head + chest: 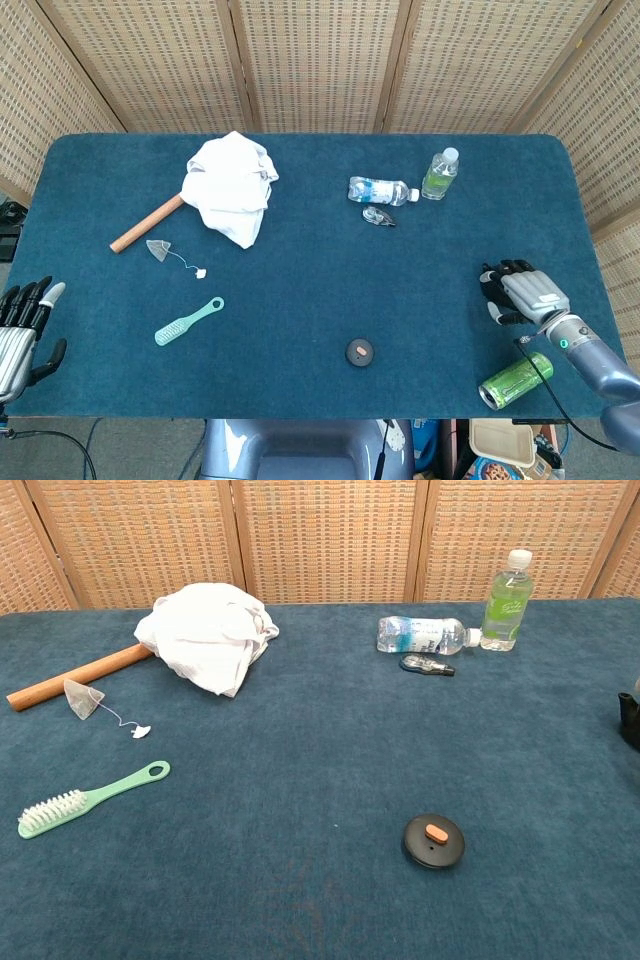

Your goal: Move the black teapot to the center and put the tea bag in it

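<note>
We were at the first step, getting hold of the black teapot, which we could not see plainly. Our right hand (522, 294) lay at the right side of the table (300, 300), fingers bent downwards over something dark. The chest view showed only a dark shape (631, 720) at its right edge. We could not tell whether the hand gripped the pot or only covered it.

A black lid (359, 351) lay alone near the front middle. The tea bag (158, 249) lay far left, just beside a wooden stick (146, 223). Our left hand (22, 325) waited off the left edge with fingers spread, holding nothing.

In our judgement, the next move needed a firm grip, then a carry leftwards to the centre.
</note>
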Action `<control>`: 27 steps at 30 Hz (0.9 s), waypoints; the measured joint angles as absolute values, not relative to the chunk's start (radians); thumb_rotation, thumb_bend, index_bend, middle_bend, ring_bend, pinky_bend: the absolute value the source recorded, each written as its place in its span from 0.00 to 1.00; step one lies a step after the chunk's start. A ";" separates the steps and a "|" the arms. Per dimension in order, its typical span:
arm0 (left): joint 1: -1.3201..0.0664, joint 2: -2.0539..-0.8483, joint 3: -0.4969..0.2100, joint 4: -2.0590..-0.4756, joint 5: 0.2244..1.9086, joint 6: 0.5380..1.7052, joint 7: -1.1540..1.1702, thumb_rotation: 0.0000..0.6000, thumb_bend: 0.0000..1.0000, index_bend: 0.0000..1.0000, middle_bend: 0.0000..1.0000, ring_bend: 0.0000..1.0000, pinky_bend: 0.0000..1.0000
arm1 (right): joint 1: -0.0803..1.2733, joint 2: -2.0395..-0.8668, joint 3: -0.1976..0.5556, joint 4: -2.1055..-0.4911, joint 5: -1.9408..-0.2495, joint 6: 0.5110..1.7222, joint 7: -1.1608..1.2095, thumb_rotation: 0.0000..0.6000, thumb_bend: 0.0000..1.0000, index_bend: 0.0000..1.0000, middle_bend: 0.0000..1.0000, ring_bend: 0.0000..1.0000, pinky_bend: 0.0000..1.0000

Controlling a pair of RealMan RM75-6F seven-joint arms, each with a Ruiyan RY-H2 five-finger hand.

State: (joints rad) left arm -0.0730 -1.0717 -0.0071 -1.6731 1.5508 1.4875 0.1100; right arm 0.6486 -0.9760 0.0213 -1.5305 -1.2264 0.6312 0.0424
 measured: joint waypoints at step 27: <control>-0.090 -1.081 -0.010 -1.645 1.571 1.489 0.096 1.00 0.48 0.03 0.00 0.00 0.00 | 0.621 -0.975 0.007 -1.591 -1.017 0.707 -0.189 0.58 0.55 0.27 0.37 0.65 0.66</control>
